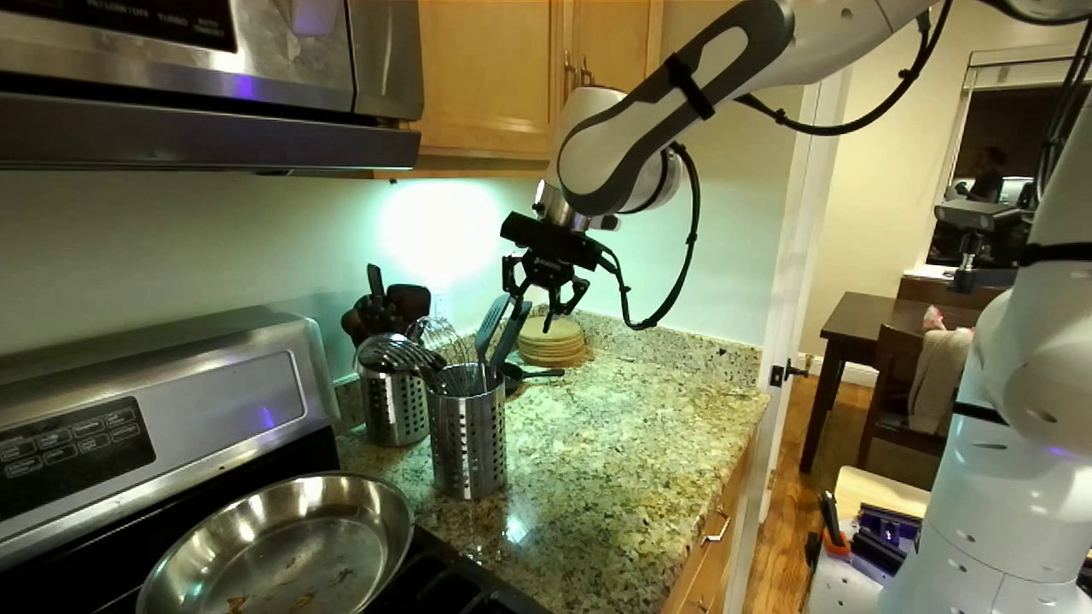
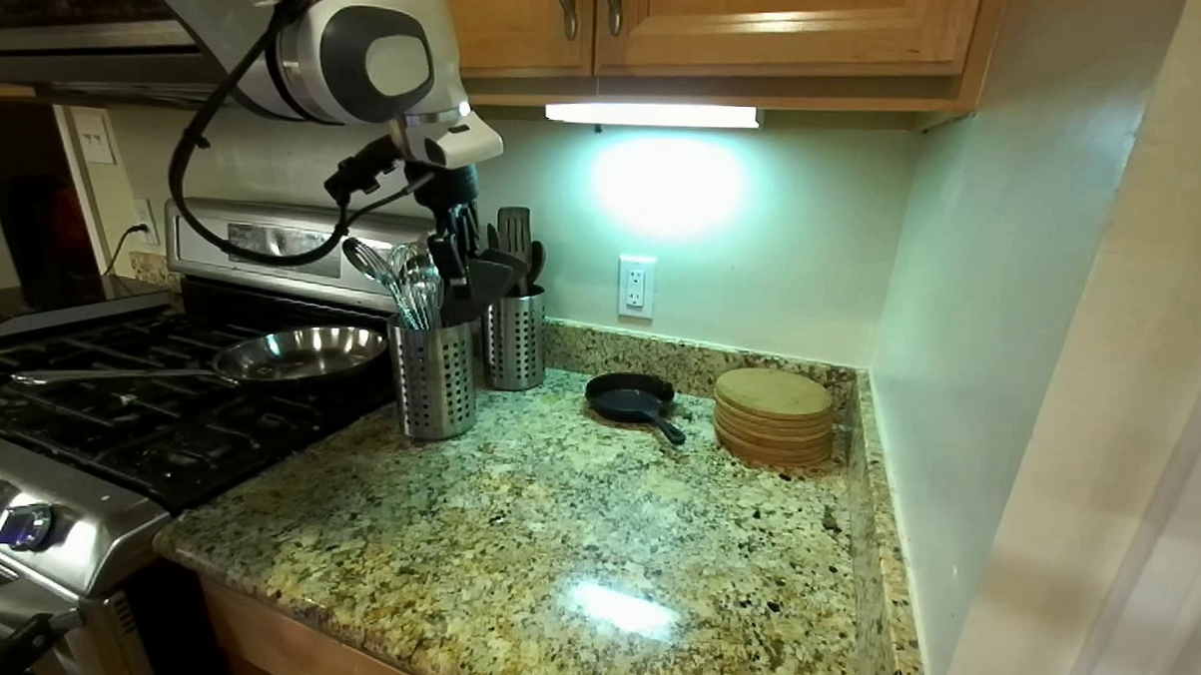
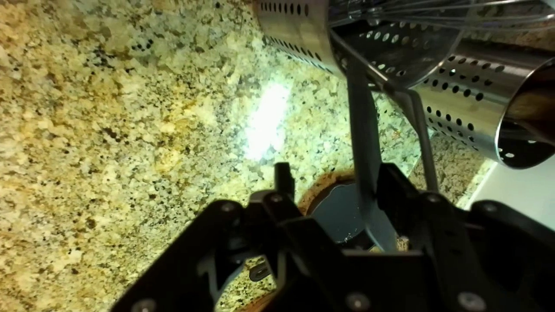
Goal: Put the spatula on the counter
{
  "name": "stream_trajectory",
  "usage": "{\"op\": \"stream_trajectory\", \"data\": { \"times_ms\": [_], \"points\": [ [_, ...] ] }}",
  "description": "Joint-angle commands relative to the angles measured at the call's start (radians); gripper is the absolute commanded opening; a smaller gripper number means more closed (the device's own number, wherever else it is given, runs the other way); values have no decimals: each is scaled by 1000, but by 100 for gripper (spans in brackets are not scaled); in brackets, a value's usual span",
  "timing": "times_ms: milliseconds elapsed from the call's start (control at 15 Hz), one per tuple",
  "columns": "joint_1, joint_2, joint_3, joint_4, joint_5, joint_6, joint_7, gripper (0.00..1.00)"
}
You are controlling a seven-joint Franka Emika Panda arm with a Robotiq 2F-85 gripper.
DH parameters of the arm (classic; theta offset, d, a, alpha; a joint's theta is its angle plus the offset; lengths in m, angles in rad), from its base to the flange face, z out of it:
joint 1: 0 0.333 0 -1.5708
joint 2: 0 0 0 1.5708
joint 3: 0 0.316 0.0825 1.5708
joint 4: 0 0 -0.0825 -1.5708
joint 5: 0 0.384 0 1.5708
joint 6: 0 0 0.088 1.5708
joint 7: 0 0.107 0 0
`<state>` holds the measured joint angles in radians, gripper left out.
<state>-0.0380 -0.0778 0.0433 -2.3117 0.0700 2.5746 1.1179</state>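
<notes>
The counter [image 2: 513, 554] lay free along its front; steel holders [image 2: 435, 386] obstructed it near the stove [image 2: 88, 432]; a skillet [image 2: 626, 400] and stacked discs [image 2: 773, 419] blocked the back.

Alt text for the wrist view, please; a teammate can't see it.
The spatula rises from a perforated steel holder, its head showing in the gap of the open pincer, nearer one finger; contact is unclear. A second utensil stands beside it. Speckled granite counter fills the left; a black skillet is partly hidden.
</notes>
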Motion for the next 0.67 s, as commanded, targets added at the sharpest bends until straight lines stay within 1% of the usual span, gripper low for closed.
{"op": "stream_trajectory", "data": {
  "times_ms": [0,67,133,200,333,400,467,533,600],
  "points": [
    [9,18,-13,11,38,41,-46,60],
    [9,22,-13,13,39,53,-52,61],
    [9,29,-12,16,35,74,-58,69],
    [9,35,-12,17,33,94,-63,66],
    [9,62,-12,32,19,133,-78,68],
    [10,78,-12,43,15,141,-85,65],
    [12,90,-12,50,12,151,-92,65],
    [15,104,-12,60,11,156,-99,56],
    [18,116,-12,69,11,161,-108,53]
  ]
}}
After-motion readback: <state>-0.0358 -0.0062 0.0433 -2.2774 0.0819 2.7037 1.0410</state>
